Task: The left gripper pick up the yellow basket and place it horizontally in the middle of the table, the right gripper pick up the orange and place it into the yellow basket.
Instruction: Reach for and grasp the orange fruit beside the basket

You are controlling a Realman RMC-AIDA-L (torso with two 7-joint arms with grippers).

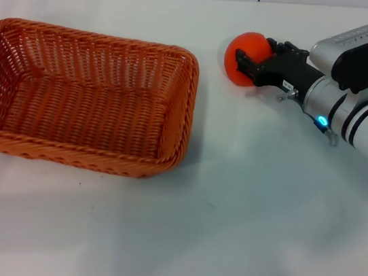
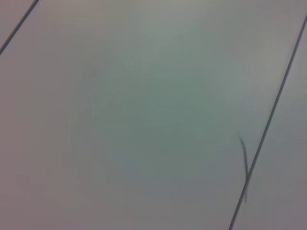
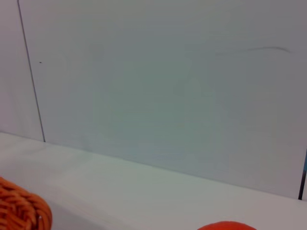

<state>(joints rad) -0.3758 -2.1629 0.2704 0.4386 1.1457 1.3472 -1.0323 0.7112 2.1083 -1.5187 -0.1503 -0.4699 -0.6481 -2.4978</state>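
While the yellow basket (image 1: pixel 83 96) is lying flat on the table (image 1: pixel 240 228), toward the robot's left side, the orange (image 1: pixel 245 56) is found well apart from it, off to the right and a bit farther back. The basket is seen to be long from side to side, with its open top facing up. Nothing is seen inside it.

The right gripper (image 1: pixel 249 63) is stretched in from the right side, low over the table. Its two black fingers are closing around the orange, one at each side, but the fruit is not yet pinched between them. A small blue-green light is lit on the silver-white arm behind the claw.

From the right wrist view, only a bit of the basket's braided rim (image 3: pixel 21 211) is shown in one corner, and just the top of the orange (image 3: pixel 225 225) is shown at the edge, with a plain wall behind.

The left gripper is not shown in any view. From the left wrist view, only a pale flat surface with thin dark lines is seen.
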